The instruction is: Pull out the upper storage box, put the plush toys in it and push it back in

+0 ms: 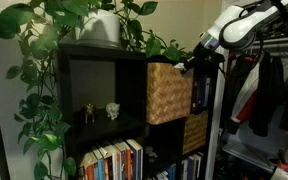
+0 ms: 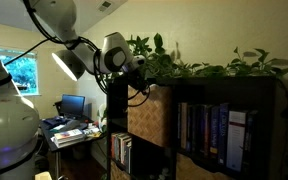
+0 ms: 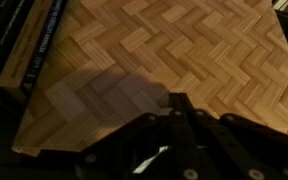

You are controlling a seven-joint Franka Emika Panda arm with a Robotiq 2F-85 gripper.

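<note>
Gripper: my fingers are drawn together, tips on the box's weave; I can't tell if they pinch anything.
Box: in the upper cubby, books just beside it.
Edges: I sit at the box's top front edge, under the plant.
Room: open air before the shelf.

The upper storage box, light tan woven wicker, juts upright partway out of the shelf.
</note>
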